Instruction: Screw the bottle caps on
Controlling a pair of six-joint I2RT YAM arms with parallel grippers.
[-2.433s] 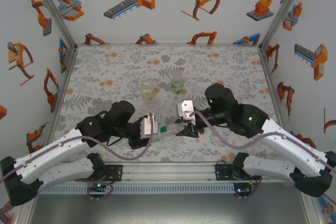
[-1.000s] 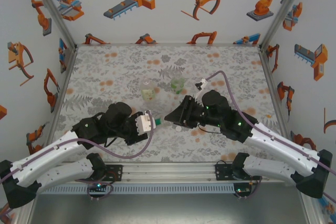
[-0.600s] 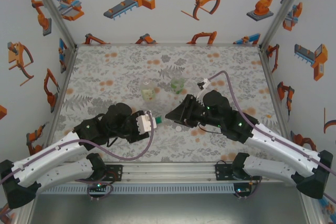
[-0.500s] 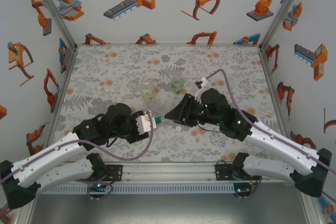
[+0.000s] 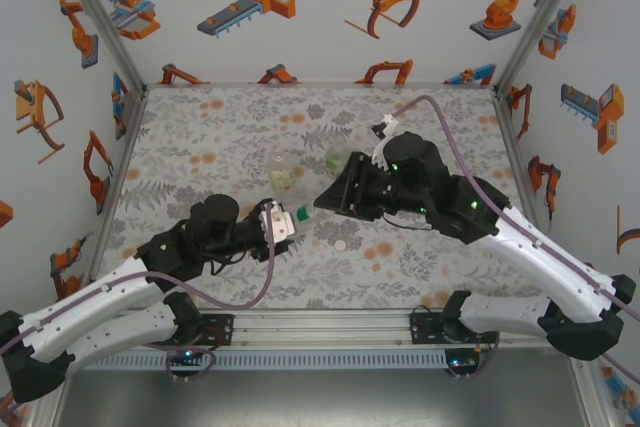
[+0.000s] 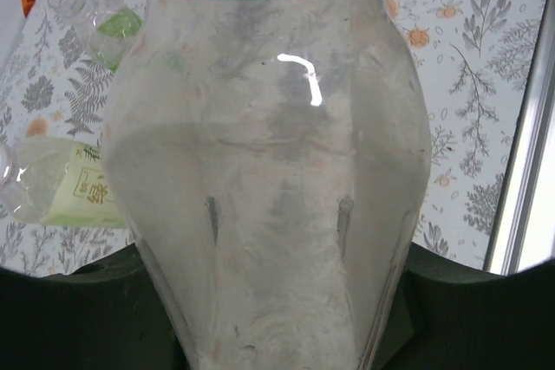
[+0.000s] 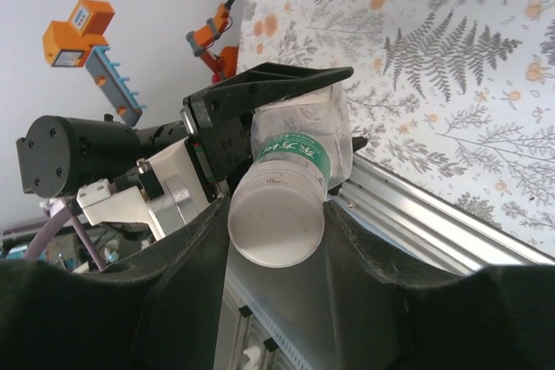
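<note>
At mid-table | left gripper (image 5: 290, 219) grasping bottle (image 6: 269, 171), base hidden | right gripper (image 5: 324, 202) at cap (image 7: 276, 224), grip unclear

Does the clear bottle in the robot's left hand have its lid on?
On: a round white plastic cap covers the mouth of the clear green-labelled plastic bottle gripped by the left hand. How tightly, cannot tell.

The left arm (image 5: 95, 307) and the right arm (image 5: 545, 257) have white shells on the long links and round black joints. A purple cable (image 5: 232, 292) runs along each one. Small green lights (image 5: 394, 169) glow on the black joints. The left gripper (image 5: 292, 217) and the right gripper (image 5: 325, 199) are black, and a white block (image 5: 274, 228) sits at the left wrist.
</note>
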